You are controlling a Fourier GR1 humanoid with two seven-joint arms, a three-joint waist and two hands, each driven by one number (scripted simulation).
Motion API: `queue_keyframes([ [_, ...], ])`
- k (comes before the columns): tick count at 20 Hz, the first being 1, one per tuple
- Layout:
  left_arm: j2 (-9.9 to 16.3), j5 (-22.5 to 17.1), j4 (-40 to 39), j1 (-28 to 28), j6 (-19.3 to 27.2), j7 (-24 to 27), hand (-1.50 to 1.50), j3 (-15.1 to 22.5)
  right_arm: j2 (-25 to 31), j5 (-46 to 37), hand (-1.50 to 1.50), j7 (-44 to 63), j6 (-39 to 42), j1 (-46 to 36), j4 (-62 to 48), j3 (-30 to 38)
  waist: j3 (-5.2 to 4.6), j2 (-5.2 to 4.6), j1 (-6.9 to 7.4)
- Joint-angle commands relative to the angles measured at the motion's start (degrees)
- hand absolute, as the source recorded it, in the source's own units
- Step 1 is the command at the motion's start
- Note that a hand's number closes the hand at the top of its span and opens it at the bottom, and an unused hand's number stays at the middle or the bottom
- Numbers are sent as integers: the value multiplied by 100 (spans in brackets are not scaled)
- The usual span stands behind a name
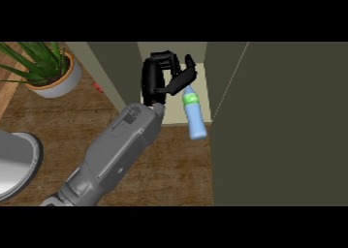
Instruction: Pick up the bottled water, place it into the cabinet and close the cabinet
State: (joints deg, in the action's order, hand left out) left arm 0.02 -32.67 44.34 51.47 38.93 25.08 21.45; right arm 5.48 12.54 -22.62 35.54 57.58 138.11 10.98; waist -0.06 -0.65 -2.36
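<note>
My left hand (161,75) is extended into the open cabinet (173,51), fingers and thumb released. The bottled water (194,114) leans tilted at the cabinet opening, its neck just beside my thumb. Its green label (191,100) shows no legible writing.

A hand (162,77) hovers open just beside the bottled water (193,114) tilted at the cabinet (227,82).

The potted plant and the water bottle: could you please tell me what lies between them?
In the head view, the robot's hand and forearm lie between the potted plant and the water bottle, over the brown counter.
</note>
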Motion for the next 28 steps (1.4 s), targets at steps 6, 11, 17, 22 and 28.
queue_keyframes([
  [6,39,240,-1583,828,-188,528,150,-211,3,596,-150,185,105,-29,363,44,3,-22,-39],
  [11,143,458,-2357,1385,-287,241,-150,-205,-78,563,-150,418,-47,-87,489,-132,1,-40,-43],
  [17,1,537,-2930,1714,-88,246,-150,-258,0,529,-150,207,173,23,507,33,2,-23,-145],
  [22,18,427,-3030,1625,-677,640,-150,-551,20,654,-150,506,-54,-271,511,25,-2,-35,-26],
  [28,0,199,-2595,1636,-1125,1102,-150,-773,124,727,-150,658,-118,-483,425,102,-2,-10,19],
])
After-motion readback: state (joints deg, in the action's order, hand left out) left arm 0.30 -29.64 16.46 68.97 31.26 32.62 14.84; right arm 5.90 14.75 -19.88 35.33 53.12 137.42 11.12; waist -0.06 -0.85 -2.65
